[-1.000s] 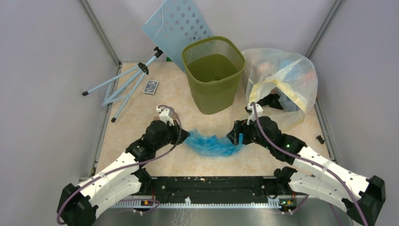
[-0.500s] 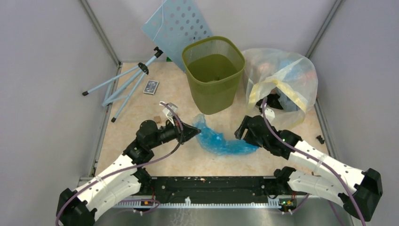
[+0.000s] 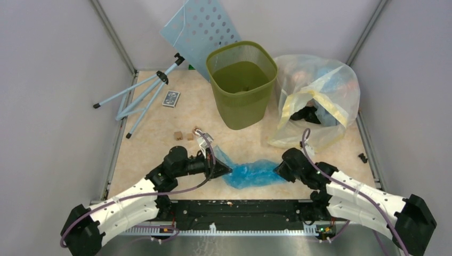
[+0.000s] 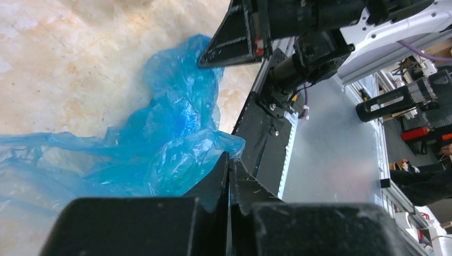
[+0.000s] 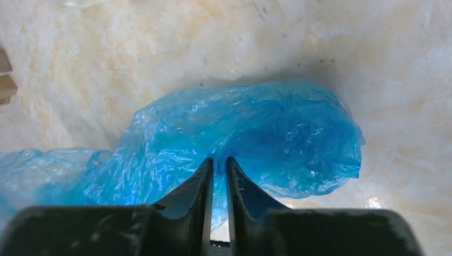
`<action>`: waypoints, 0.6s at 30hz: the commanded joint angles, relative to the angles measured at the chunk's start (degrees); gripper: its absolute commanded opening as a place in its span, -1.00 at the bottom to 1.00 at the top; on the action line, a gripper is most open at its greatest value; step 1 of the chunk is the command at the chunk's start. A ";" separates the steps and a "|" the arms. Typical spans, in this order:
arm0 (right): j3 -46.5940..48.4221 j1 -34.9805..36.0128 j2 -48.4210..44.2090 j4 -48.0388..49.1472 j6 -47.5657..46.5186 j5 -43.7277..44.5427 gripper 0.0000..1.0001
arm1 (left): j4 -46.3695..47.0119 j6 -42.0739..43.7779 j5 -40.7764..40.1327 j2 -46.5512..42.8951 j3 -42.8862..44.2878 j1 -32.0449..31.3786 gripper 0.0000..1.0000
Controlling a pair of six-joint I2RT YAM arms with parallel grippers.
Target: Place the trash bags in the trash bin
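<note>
Top external view gives you the blue trash bag (image 3: pixel 250 173) lying crumpled on the desk (image 3: pixel 154 133), close to the arm bases and well apart from the green trash bin (image 3: pixel 242 88). Your left end effector (image 3: pixel 228 171) is pinched fully together on the bag's left end. Your right end effector (image 3: pixel 277 172) has its fingers nearly touching, clamped on film at the right end.

Two white-shelled limbs here: left arm (image 3: pixel 128 200) and right arm (image 3: pixel 362 193), black at joints and wrists, a purple cable (image 3: pixel 305 141) trailing each, black tapered fingers (image 5: pixel 192 186) out front.
</note>
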 commanded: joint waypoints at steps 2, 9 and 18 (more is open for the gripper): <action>5.91 -0.24 -2.25 2.44 -7.45 4.46 -0.94 | -5.99 1.23 -2.92 -3.25 2.29 -0.64 -0.65; 8.13 -0.24 -4.73 1.55 -16.90 9.38 -1.00 | -26.61 0.41 -14.50 -6.78 14.44 -0.66 0.40; 10.43 -0.24 -6.12 0.89 -26.02 10.62 -1.00 | -46.21 -8.16 -33.14 -5.71 20.94 -0.57 0.97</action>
